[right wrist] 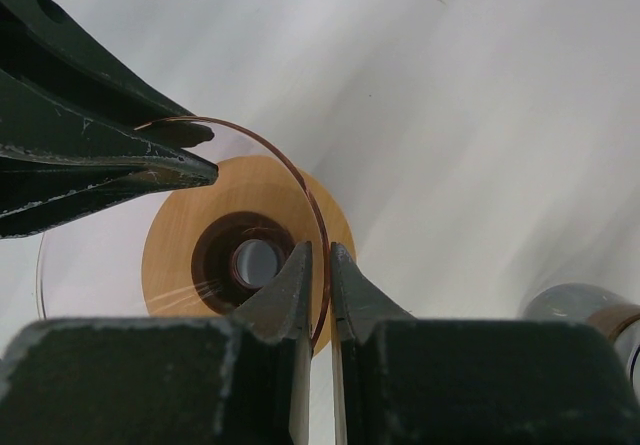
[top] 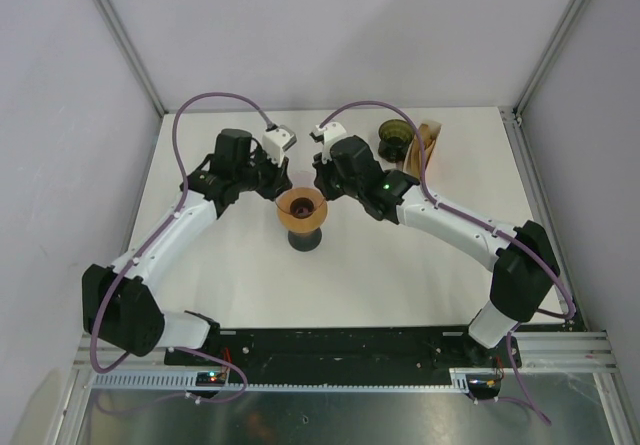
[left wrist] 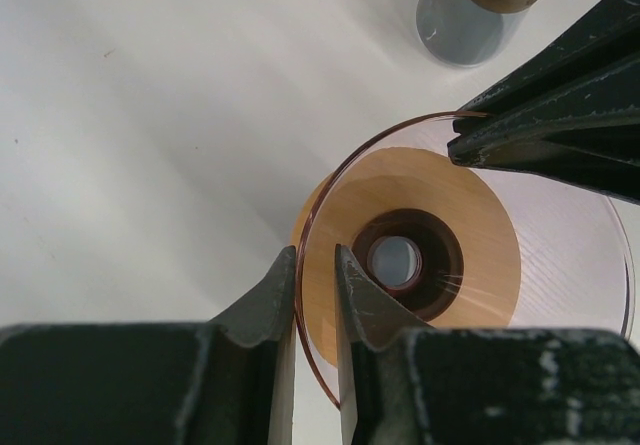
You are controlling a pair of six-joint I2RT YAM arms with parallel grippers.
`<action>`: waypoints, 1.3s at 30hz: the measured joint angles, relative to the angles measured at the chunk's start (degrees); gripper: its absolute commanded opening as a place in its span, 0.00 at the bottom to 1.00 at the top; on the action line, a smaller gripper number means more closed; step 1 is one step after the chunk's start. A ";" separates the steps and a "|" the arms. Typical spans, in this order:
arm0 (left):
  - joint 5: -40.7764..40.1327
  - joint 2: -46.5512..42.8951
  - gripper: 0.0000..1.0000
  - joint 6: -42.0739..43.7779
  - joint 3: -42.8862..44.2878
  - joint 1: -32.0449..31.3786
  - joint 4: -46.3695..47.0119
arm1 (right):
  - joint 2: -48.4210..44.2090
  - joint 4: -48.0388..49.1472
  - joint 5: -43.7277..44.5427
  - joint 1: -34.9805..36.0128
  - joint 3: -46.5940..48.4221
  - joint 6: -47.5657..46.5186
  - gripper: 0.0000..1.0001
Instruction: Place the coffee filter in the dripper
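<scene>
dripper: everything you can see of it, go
The dripper is a tan bowl with a dark centre. Under it sits a dark base, with a round hole at the centre. It stands upright, mouth up, mid-table between the arms. The left gripper pinches the clear filter's rim on one side and the right gripper on the opposite side. The filter shows at the dripper's mouth.
</scene>
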 measured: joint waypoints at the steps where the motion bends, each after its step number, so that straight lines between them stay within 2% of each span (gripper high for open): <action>1: -0.02 -0.02 0.16 -0.02 0.37 0.00 -0.11 | -0.04 0.04 0.00 0.00 -0.04 0.00 0.00; 7: 0.04 0.85 0.28 0.85 3.76 -0.02 -4.17 | -0.48 0.96 0.04 0.00 -0.72 -0.22 0.00; 21: -0.07 3.13 0.40 2.25 8.76 -0.68 -15.61 | -0.66 1.84 -2.51 0.59 -1.05 -1.62 0.01; 30: 0.11 3.19 0.43 2.56 11.34 -0.98 -17.05 | -0.07 -1.40 -2.40 0.76 0.87 -2.95 0.27; 34: 0.15 3.50 0.45 2.56 11.34 -1.05 -17.57 | 1.55 -4.63 -1.81 1.22 2.32 -4.28 0.33; 39: -0.26 3.52 0.46 2.47 11.47 -0.83 -18.25 | 2.49 -7.50 -1.14 1.55 4.28 -4.31 0.35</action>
